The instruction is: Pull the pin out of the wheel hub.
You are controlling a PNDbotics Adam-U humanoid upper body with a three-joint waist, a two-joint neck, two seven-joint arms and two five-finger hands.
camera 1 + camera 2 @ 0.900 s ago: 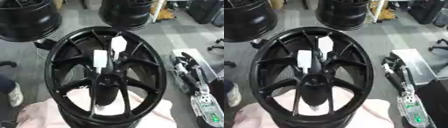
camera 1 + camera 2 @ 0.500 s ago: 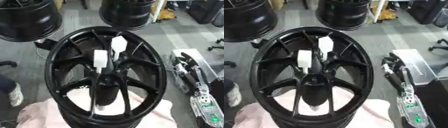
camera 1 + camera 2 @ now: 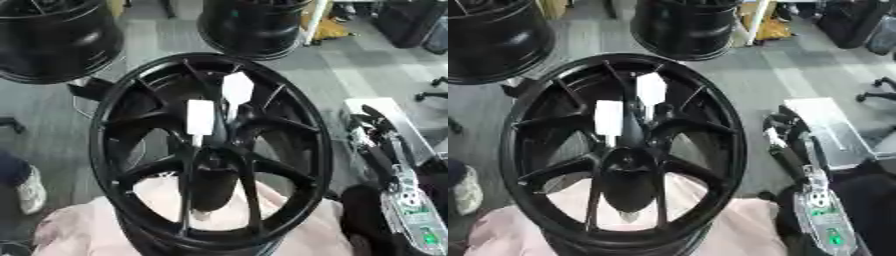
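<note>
Nothing on the black wheel hub (image 3: 210, 150) has shifted since the earlier frames: it sits in the middle of the frame on a pink cloth (image 3: 79, 230), with two white tags (image 3: 200, 118) on its upper spokes and no pin that I can make out at its dark centre. Only the right arm shows, at the right edge as a black and silver forearm (image 3: 815, 200), and its hand is open, while the left hand is out of view. By my reading the pull has not begun, so the next move calls for finding the pin near the centre bore and bringing a hand to it.
</note>
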